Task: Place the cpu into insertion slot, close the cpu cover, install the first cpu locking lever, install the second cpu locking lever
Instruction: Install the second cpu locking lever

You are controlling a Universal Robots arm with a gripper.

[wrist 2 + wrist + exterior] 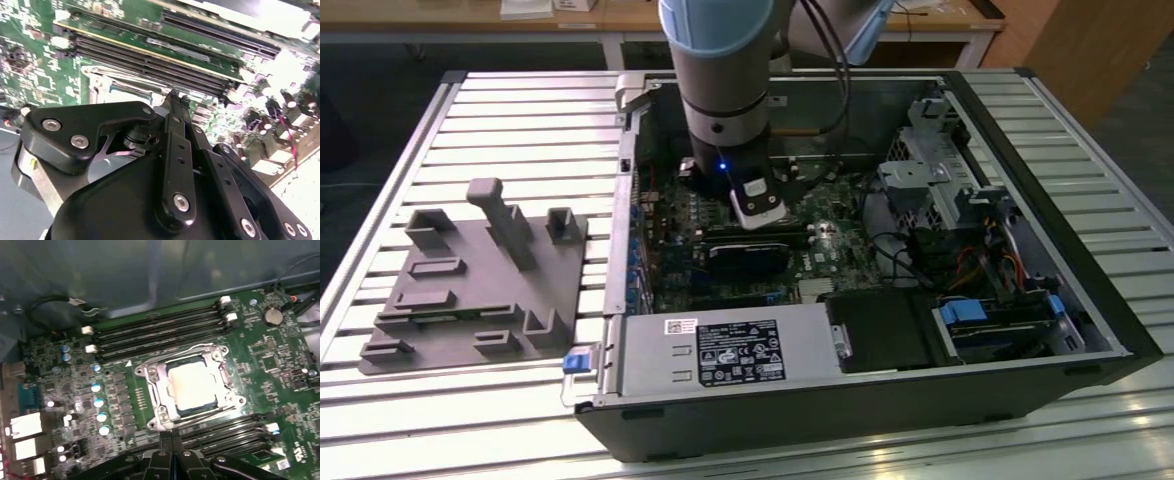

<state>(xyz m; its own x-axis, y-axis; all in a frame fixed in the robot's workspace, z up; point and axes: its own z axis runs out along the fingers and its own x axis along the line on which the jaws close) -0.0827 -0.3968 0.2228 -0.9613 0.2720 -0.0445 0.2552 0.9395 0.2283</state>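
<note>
Green motherboard (260, 355) — cpu (192, 385) seated just beyond the claw (172, 432).

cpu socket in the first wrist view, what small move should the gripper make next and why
Probably a short descent onto the locking lever along the socket's near edge. The cpu already sits in the insertion slot with the cpu cover flat around it, and the gripper, fingers together, hangs just beside that frame, apparently not touching it. Whether either lever is latched is hard to tell.
</note>
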